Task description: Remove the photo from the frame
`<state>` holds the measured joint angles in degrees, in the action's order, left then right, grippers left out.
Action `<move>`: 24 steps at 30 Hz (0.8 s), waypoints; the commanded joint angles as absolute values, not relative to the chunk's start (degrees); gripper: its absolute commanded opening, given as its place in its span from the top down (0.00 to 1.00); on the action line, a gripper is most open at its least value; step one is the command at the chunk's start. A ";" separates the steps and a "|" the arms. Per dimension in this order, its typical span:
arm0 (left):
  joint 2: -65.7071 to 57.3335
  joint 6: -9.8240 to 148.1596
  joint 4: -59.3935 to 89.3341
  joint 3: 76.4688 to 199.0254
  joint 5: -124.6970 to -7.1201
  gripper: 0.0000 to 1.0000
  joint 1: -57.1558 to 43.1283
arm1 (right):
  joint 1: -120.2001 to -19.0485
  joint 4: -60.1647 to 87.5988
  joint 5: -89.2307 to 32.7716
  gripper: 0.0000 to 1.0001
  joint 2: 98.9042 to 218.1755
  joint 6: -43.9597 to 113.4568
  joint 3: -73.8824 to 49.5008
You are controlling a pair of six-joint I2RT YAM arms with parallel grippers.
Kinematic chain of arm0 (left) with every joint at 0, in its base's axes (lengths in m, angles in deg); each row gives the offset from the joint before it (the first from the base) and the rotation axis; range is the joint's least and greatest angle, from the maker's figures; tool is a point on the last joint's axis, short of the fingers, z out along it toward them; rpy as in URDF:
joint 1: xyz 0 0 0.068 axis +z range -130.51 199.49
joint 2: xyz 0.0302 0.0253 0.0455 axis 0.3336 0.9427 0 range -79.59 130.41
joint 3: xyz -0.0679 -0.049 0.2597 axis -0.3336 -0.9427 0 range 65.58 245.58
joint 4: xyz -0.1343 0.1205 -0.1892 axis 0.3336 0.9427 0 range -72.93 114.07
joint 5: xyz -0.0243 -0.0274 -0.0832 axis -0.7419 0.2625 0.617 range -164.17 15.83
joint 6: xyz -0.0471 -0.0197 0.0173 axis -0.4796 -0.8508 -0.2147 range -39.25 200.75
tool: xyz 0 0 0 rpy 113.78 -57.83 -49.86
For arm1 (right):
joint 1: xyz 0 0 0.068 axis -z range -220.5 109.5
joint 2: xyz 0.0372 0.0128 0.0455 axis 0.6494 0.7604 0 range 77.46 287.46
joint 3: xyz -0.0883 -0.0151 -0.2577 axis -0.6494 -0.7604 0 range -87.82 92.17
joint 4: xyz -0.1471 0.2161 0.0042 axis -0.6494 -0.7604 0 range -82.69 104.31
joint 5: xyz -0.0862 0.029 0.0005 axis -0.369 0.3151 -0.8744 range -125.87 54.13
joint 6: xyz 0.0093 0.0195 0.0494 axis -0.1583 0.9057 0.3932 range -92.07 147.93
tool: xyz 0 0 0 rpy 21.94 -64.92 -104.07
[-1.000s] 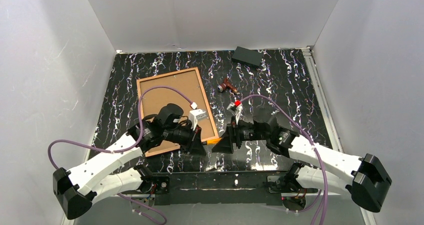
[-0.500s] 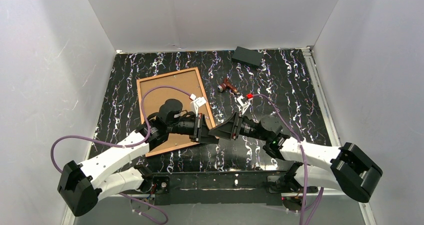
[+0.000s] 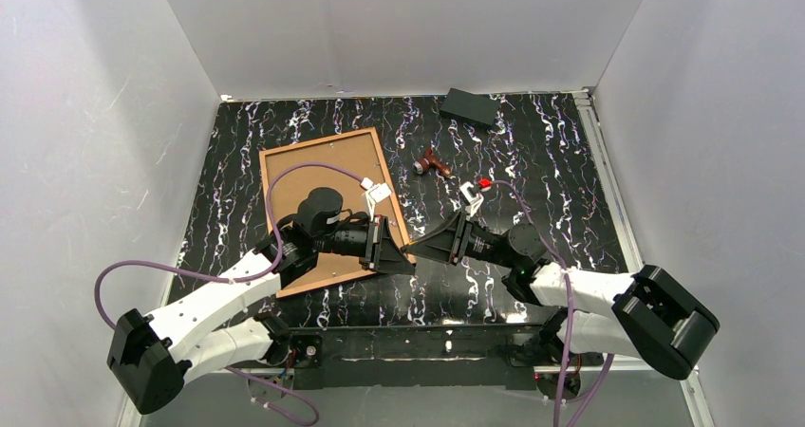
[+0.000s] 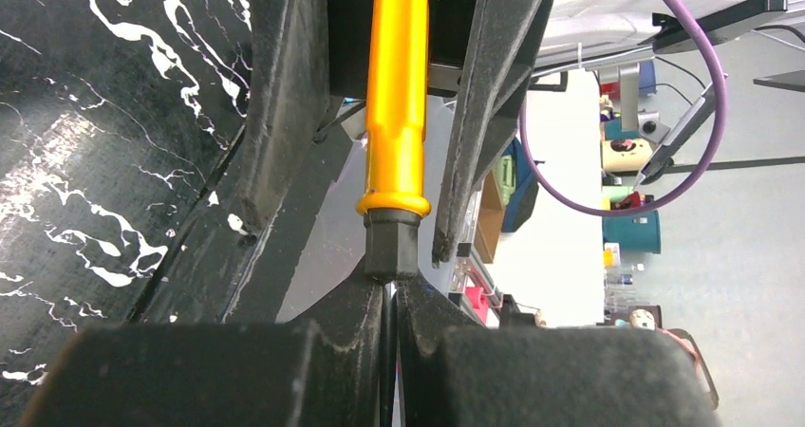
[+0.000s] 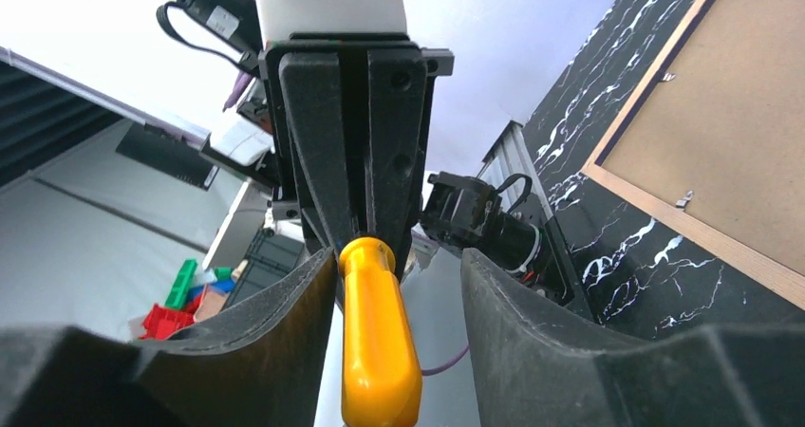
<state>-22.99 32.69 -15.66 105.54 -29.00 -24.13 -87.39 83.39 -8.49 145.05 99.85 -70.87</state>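
Observation:
The frame (image 3: 318,140) lies face down at the left of the marbled table, a thin border round the photo's plain brown board back (image 3: 308,171); the printed side is hidden. Both show again in the right wrist view, frame (image 5: 655,209) and photo back (image 5: 750,152). My left gripper (image 3: 392,259) hovers off the frame's near right corner. It (image 4: 391,289) is shut on the dark stem of an orange-handled screwdriver (image 4: 397,95). My right gripper (image 3: 420,252) faces it, open (image 5: 399,256) around that orange handle (image 5: 380,351). The handle rests against one finger, with a gap to the other.
A black block (image 3: 470,107) sits at the back edge and a small reddish-brown tool (image 3: 434,164) lies right of the frame. A small metal tab (image 5: 680,200) sits on the board back. White walls enclose the table; a metal rail (image 3: 608,190) runs along its right side.
My right gripper has moved left to meet the left one, and its jaws have narrowed around the orange handle. The left gripper has shifted slightly right, still shut on the screwdriver.

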 commanded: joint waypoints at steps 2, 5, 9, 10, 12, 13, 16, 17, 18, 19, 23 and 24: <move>-23.17 32.08 -18.62 106.25 -24.55 1.00 -23.81 | -87.10 94.05 -2.97 0.48 147.96 100.80 -69.01; -23.06 32.00 -18.84 106.27 -24.06 1.00 -23.76 | -87.08 97.51 -1.45 0.53 150.32 102.15 -68.33; -22.96 31.18 -20.16 105.79 -23.38 1.00 -23.79 | -86.82 102.03 -2.55 0.49 153.10 104.12 -68.38; -22.99 31.18 -20.25 105.66 -23.37 1.00 -23.78 | -86.82 102.45 -2.42 0.49 153.70 104.45 -68.01; -23.16 31.09 -20.28 105.39 -23.36 1.00 -23.76 | -86.75 102.92 -2.25 0.48 154.49 104.83 -67.39; -23.21 31.09 -20.36 105.26 -23.29 1.00 -23.76 | -86.75 102.86 -2.38 0.48 154.60 104.84 -67.17; -23.27 31.05 -20.44 105.11 -23.22 1.00 -23.76 | -86.75 100.58 -2.81 0.49 154.18 104.08 -66.47; -23.39 31.08 -20.50 105.05 -23.20 1.00 -23.80 | -86.77 99.88 -2.82 0.49 154.07 103.93 -66.17; -23.43 31.14 -20.49 104.96 -23.17 1.00 -23.84 | -86.73 99.66 -2.93 0.50 153.91 103.89 -66.05; -23.55 31.24 -20.39 104.95 -23.18 1.00 -23.77 | -86.73 99.66 -3.13 0.54 153.85 103.81 -66.03; -23.79 31.59 -20.17 104.89 -23.28 1.00 -23.55 | -86.77 99.12 -2.34 0.64 153.81 103.55 -65.84; -23.74 31.58 -20.15 104.90 -23.28 1.00 -23.54 | -86.77 99.24 -2.17 0.64 153.92 103.58 -66.11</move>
<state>-22.64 31.03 -17.97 105.32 -26.53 -23.74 -86.78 97.60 -2.59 154.32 104.42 -67.81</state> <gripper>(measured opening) 0.029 0.375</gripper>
